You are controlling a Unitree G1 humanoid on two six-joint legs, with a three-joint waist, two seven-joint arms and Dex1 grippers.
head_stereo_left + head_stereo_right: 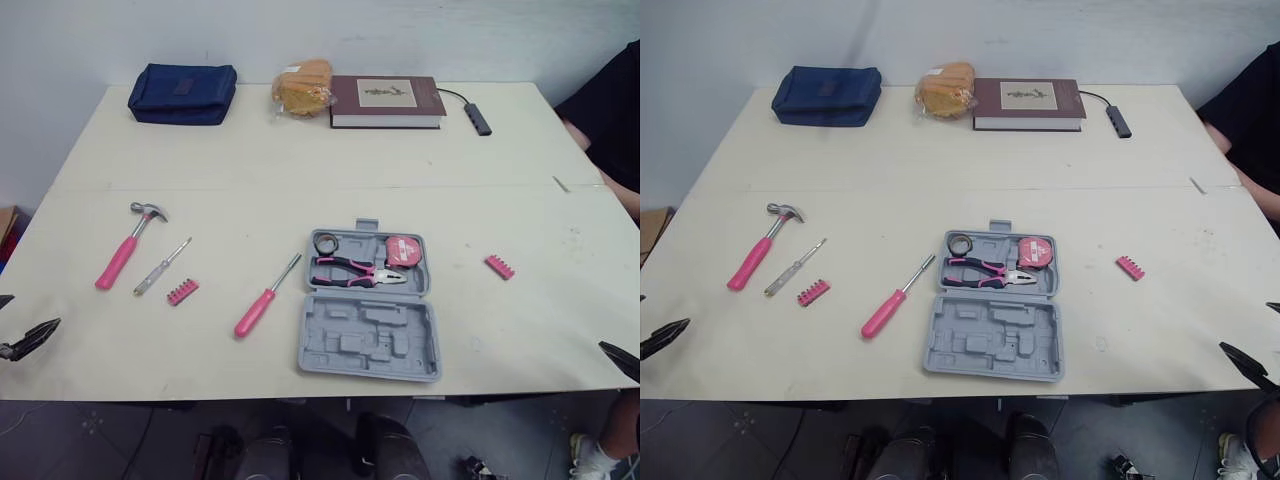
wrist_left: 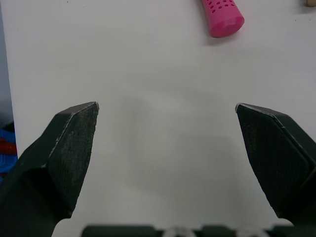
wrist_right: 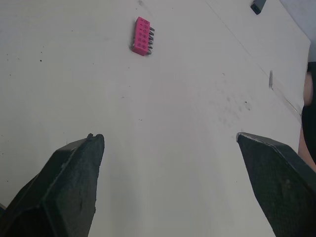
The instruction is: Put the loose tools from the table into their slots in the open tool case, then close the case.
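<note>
The grey tool case (image 1: 369, 338) lies open near the table's front edge, with pink pliers (image 1: 358, 271), a pink tape measure (image 1: 404, 250) and a black roll in its far half. Left of it lie a pink-handled screwdriver (image 1: 264, 298), a pink bit holder (image 1: 182, 292), a thin clear-handled screwdriver (image 1: 162, 266) and a pink-handled hammer (image 1: 127, 246). A second pink bit holder (image 1: 499, 266) lies right of the case. My left gripper (image 2: 167, 111) is open at the table's front left corner, near the hammer handle's end (image 2: 222, 17). My right gripper (image 3: 170, 138) is open at the front right, short of the bit holder (image 3: 142, 36).
Along the far edge sit a navy pouch (image 1: 183, 93), a bagged bread roll (image 1: 303, 88), a maroon book (image 1: 386, 101) and a small grey adapter with cable (image 1: 478, 117). A person in black (image 1: 610, 110) stands at the table's right side.
</note>
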